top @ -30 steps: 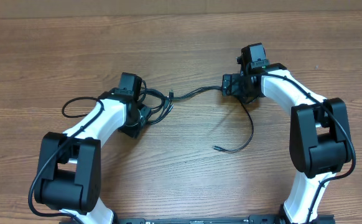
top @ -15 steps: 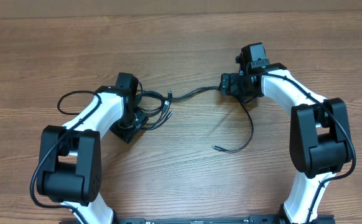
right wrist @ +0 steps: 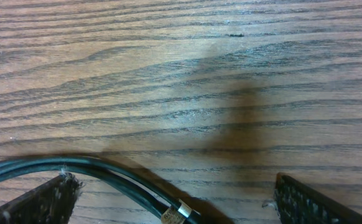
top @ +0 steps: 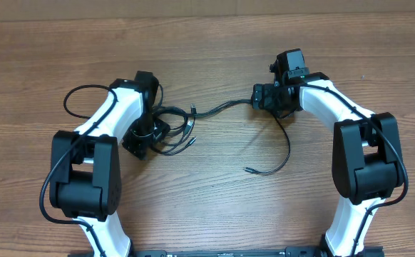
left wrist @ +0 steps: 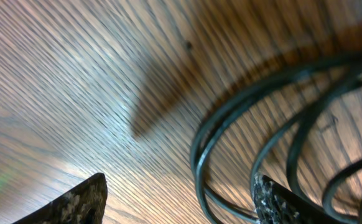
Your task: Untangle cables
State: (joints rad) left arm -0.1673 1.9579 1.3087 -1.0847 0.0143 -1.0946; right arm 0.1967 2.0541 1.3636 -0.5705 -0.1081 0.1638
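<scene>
Swung back, left tool (top: 142, 141) sits over looped cables (left wrist: 196, 148) on wood-grain table (top: 214, 214).

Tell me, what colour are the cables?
The cables are black; the overhead view shows it best.

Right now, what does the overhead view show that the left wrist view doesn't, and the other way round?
Only overhead: both arms, the cable running from the tangle to the right arm, and a loose end. Only left wrist: its jaws stand apart, wood and a cable loop between, loops beside one fingertip. Both: black cable loops on the wooden table.
</scene>
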